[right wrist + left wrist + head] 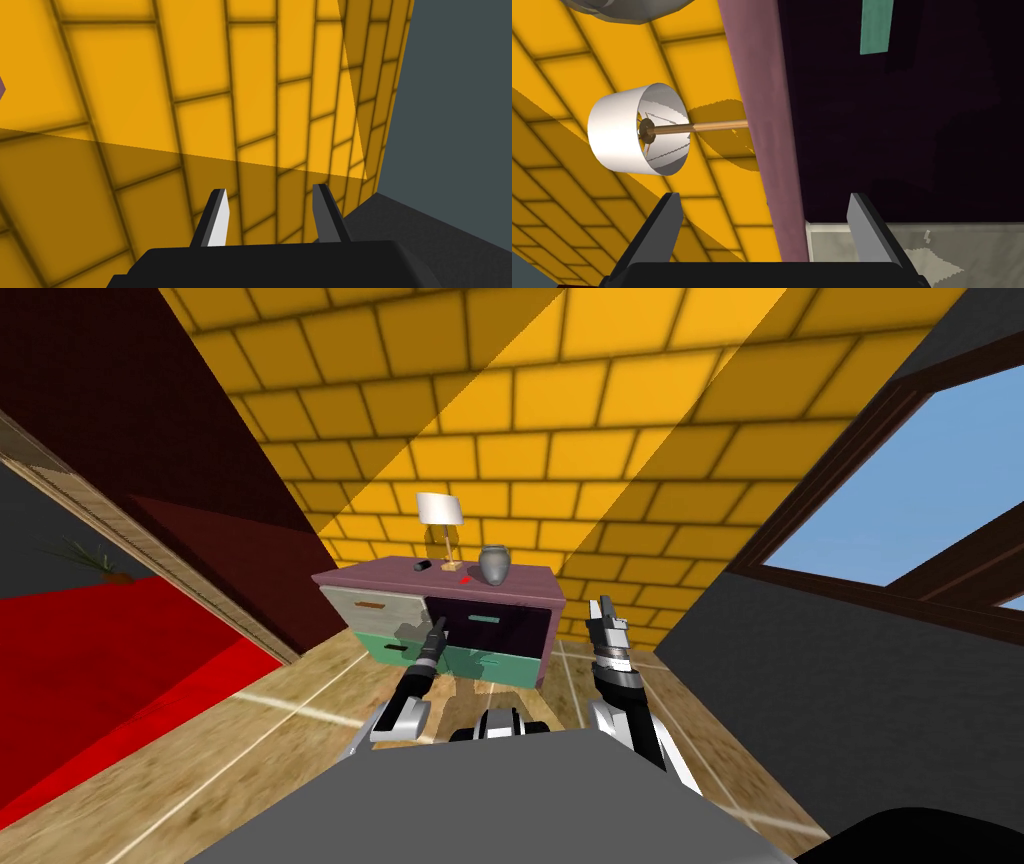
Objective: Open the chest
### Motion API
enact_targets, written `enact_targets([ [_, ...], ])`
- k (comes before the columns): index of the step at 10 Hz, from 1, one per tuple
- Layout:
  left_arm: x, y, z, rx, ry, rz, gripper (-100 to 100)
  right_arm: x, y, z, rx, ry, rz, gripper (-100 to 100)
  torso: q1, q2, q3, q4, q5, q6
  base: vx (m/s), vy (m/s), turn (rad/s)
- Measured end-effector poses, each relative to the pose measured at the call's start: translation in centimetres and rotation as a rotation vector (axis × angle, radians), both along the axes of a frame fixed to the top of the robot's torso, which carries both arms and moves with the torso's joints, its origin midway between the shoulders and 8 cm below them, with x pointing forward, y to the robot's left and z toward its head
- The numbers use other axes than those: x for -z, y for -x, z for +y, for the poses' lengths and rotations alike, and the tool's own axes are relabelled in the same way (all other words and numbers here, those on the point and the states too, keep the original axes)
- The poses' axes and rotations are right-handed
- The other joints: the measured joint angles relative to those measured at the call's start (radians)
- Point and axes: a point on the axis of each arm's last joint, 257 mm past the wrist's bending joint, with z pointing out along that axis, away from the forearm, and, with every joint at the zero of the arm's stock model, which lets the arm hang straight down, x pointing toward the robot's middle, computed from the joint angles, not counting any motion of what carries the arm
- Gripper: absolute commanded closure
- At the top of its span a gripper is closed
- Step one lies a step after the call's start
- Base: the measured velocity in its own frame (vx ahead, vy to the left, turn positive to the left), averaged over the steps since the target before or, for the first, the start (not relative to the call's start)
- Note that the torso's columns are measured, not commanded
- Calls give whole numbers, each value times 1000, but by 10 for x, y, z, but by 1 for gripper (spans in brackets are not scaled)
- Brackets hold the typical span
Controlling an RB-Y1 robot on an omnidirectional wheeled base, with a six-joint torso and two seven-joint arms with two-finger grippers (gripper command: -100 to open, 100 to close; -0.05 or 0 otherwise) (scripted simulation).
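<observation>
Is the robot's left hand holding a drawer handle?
No, the left gripper has its fingers open with nothing pressed between them, and the teal handle lies well ahead of them.

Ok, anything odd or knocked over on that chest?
Nothing stands out. Lamp and vase stand upright on the chest, no drawer visibly pulled out; left gripper open at its front.
</observation>
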Motion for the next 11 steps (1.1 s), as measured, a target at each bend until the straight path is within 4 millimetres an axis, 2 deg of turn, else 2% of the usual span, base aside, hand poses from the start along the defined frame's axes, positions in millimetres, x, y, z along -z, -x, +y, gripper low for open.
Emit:
enact_targets([
  [8,75,-16,-25,48,-55,180,-100,0,0,0,0,0,0,0,0,1,1,0,0,0,74,-21,-61],
  [10,82,-18,-24,53,-64,203,-100,0,0,0,0,0,0,0,1,2,1,1,0,0,17,-4,-2],
  [11,82,-18,-25,53,-64,203,100,0,0,0,0,0,0,0,1,3,2,1,0,0,0,0,0],
])
